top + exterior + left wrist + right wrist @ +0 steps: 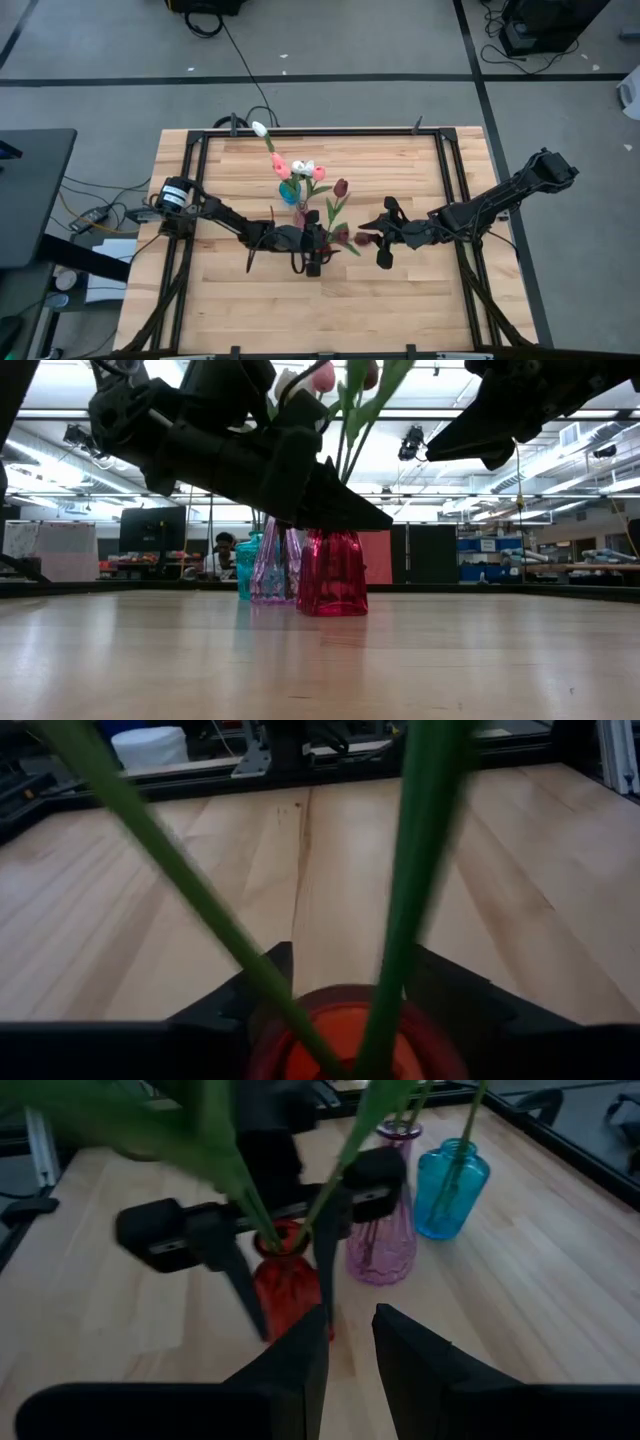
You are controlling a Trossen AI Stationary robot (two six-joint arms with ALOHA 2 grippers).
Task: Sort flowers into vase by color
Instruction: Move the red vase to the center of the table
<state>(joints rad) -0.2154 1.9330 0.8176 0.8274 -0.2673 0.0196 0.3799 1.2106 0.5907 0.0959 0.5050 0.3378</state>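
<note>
Right gripper (350, 1335) jaws slightly apart, empty; left gripper (285, 1295) jaws open astride red vase (288, 1285)

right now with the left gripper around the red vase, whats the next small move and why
Probably keep the left gripper steadying the red vase while the right gripper, jaws only narrowly apart and holding nothing visible, backs off. Green stems already stand in the vase's mouth, so the flowers look placed.

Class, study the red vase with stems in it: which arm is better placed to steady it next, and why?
Left. Its end effector already straddles the red vase, fingers either side of the neck. The right end effector hangs beside it, apart.
</note>
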